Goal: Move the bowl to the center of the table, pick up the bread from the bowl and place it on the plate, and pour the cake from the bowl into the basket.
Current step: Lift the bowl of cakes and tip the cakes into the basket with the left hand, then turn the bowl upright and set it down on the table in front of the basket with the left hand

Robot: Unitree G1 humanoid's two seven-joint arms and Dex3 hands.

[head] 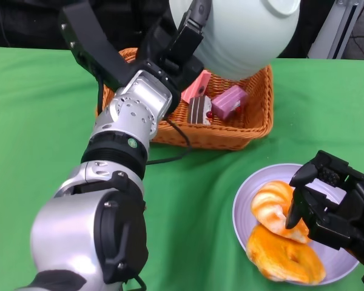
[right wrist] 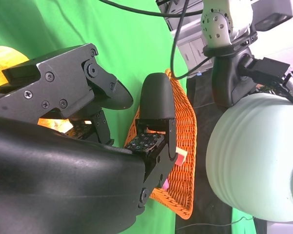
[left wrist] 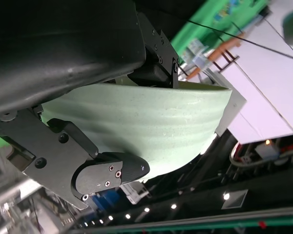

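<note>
— Above the far side of the table, what is held by the left hand (head: 170,51)?

— A pale green bowl (head: 242,33) is gripped at its rim by that hand and is kept raised and tipped over the wicker basket (head: 255,124), its underside turned toward the head camera. From the left wrist, the ribbed wall of the bowl is seen clasped between black fingers (left wrist: 107,173), one outside and the rest hidden behind the shell.

— And what is seen inside the basket?

— Cake pieces are seen there: a pink block (head: 229,101), a dark layered slice (head: 200,110) and another pink piece (head: 197,86) partly covered by the hand. The basket is set on the green tablecloth (head: 36,121), just beyond the plate.

— How is the right hand (head: 327,203) placed?

— It is held low over the lilac plate (head: 249,200) at the near right, its fingers bent down toward the bread. Nothing is pinched — the fingertips are in view above the crust. From the right wrist, its fingers (right wrist: 156,97) are seen apart, with yellow bread glimpsed beneath them.

— Where is the bread?

— Two glazed orange pastries are laid on the plate: one (head: 270,203) beside the fingers, the other (head: 285,260) at the near edge, the two touching.
</note>
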